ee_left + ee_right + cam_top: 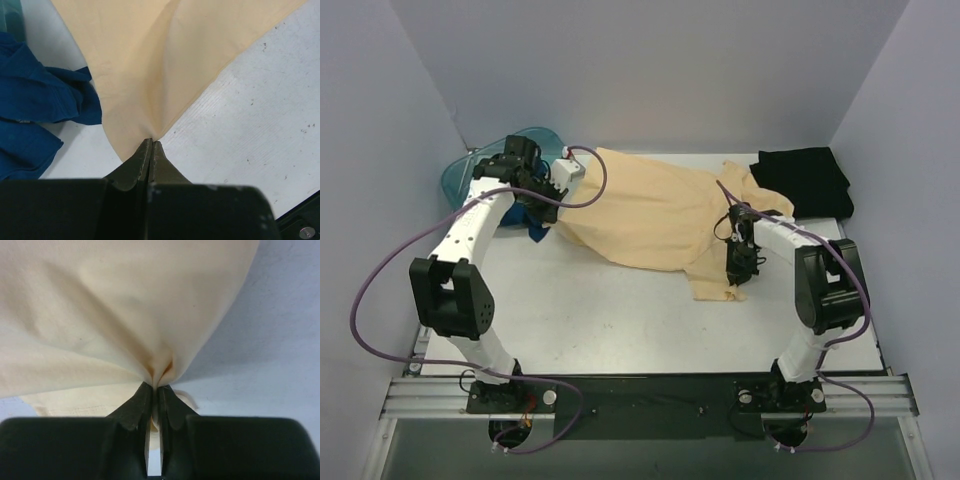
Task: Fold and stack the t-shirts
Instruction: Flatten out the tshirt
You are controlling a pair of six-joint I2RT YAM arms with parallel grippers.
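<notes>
**Yellow-tan shirt pinched at both ends; limp cloth, close neighbours**

Position: the pale yellow-tan t-shirt (650, 215) lies spread over the far half of the desk (620, 320), running from about 10 o'clock to 2 o'clock of the desk's centre.

Jaws: the left jaws are closed tight on the shirt's edge at the 10 o'clock end, with cloth fanning away from the tips. The right jaws are closed on a bunched fold at the 3 o'clock end, and a flap hangs below them to the desk.

Handling, as judged: the cloth is light, limp and not fragile. It will sag and crease between the two holds, and thin fabric may slip from a narrow pinch under a hard pull. Hem corners or shoulder seams, taken well inside the edge, offer the surest hold.

Surroundings: the dark blue t-shirt (35, 115) lies crumpled at 10 o'clock, apparently touching the yellow-tan edge beside the left jaws, so it could be dragged along. The teal basin (470, 175) sits behind it. The black t-shirt (805, 180) lies folded at 1 o'clock, close to the yellow-tan shirt's far end.
</notes>
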